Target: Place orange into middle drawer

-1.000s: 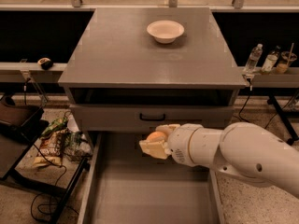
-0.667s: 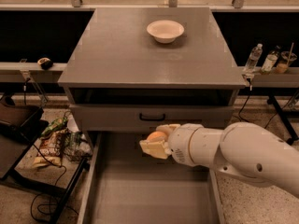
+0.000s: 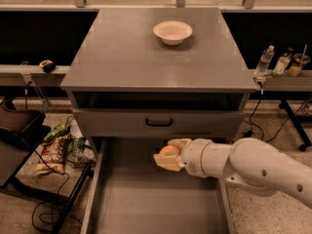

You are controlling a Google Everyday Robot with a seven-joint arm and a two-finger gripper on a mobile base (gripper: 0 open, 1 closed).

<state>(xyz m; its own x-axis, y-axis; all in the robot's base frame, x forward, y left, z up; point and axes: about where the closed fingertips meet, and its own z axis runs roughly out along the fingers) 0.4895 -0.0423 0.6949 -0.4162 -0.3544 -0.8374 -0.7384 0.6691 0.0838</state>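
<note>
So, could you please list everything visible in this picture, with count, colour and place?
cabinet: one, grey, centre of the view
bowl: one, white, on the cabinet top, toward the back
drawer front: one, grey with a black handle, just under the cabinet top
drawer: one, grey, pulled open at the bottom of the cabinet
orange: one, orange, held above the open drawer, near its back
bottles: at least two, clear, on the ledge at the right
snack bags: several, mixed colours, low at the left of the cabinet
arm: one, white, coming in from the right
gripper: one, pale, over the drawer, jaws closed on the orange
</note>
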